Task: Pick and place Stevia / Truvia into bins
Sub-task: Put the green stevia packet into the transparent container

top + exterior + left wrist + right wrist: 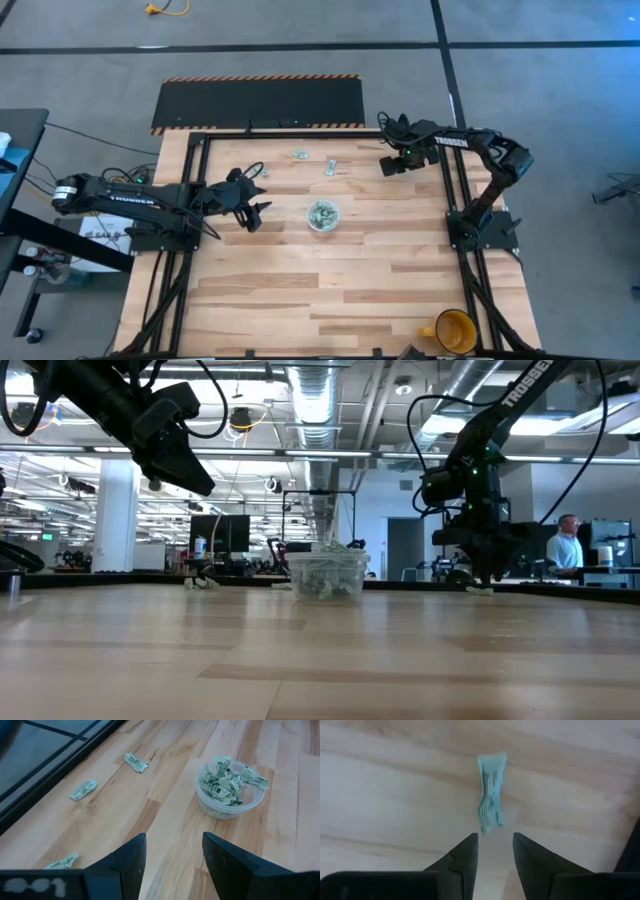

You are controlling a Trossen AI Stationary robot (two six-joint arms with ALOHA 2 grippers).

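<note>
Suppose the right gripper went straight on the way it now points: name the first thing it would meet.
Probably the crumpled sachet on the table, which lies just ahead of the right gripper and in line with its open fingers; how far off is unclear.

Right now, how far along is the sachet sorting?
Done: the cup already holds a heap of sachets. In hand: the right tool is open, lined up on one sachet lying on the table, not gripped. The left tool hangs open and empty. Left: three loose sachets beside the cup.
</note>
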